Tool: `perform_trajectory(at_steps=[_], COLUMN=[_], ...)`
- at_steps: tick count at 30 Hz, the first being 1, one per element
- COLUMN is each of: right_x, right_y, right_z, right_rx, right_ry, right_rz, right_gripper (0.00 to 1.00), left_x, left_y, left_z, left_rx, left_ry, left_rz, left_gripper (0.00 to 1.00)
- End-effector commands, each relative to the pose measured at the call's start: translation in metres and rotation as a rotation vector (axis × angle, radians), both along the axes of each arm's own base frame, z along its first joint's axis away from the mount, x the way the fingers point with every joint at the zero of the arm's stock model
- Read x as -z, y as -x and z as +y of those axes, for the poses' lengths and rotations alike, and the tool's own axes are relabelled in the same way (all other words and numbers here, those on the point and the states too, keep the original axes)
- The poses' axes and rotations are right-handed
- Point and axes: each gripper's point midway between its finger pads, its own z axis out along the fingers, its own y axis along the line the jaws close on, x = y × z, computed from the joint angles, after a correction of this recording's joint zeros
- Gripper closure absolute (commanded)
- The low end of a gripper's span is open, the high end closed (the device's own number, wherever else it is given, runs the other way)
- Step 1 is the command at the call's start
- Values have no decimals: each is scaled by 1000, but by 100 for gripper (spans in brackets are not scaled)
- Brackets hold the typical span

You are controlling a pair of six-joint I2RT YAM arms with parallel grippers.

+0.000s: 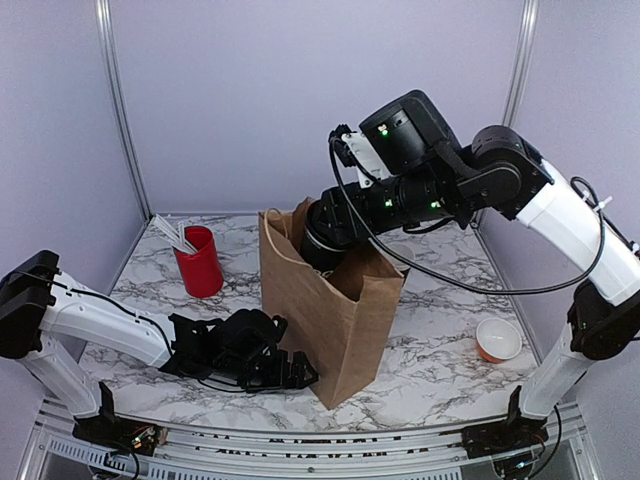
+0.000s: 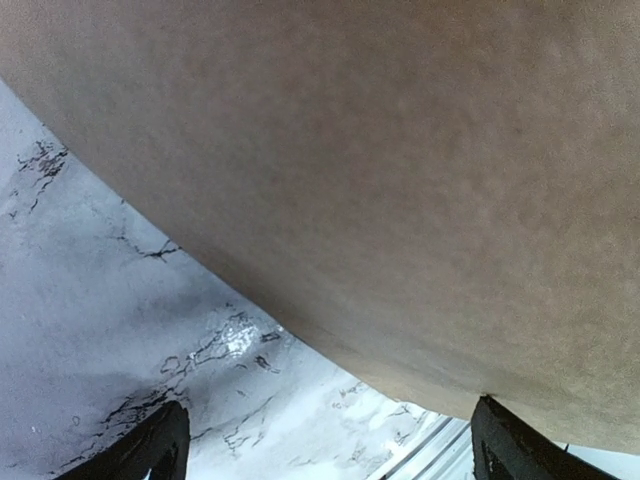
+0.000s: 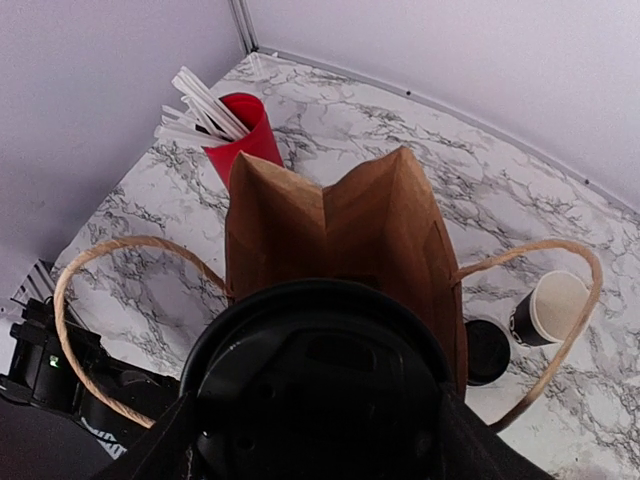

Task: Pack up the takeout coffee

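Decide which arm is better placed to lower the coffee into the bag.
Right: the right gripper holds the takeout coffee over the paper bag's open mouth; the left gripper sits open, low beside the bag.

I'm working on a white marble-look tabletop with grey veining, glossy enough to catch a small bright glare patch down by my left side. Plain pale lilac-grey panels box me in: back wall, left wall, right wall. There's a thin silvery metal post in one back corner and a matching post in the other. A ridged aluminium rail lines the near edge. The light is soft and even.
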Motion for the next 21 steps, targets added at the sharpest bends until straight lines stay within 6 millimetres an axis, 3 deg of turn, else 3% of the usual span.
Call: perform_trajectory(at_steps=[1, 8, 11, 18, 21], right_x=[23, 42, 49, 58, 61], right_y=[-1, -8, -10, -14, -16], right_z=[5, 12, 14, 22, 24], right_rx=[5, -16, -32, -56, -59], right_ry=[74, 119, 121, 135, 143], right_rz=[22, 42, 61, 82, 86], right_gripper=[40, 39, 39, 39, 40], left_x=[-14, -25, -40, -114, -162], left_y=[-3, -4, -6, -14, -16], left_z=[-4, 19, 28, 51, 57], left_rx=[-9, -37, -39, -62, -81], left_ry=[38, 12, 18, 109, 205], left_rz=[-27, -72, -117, -270, -342], left_gripper=[1, 1, 1, 4, 7])
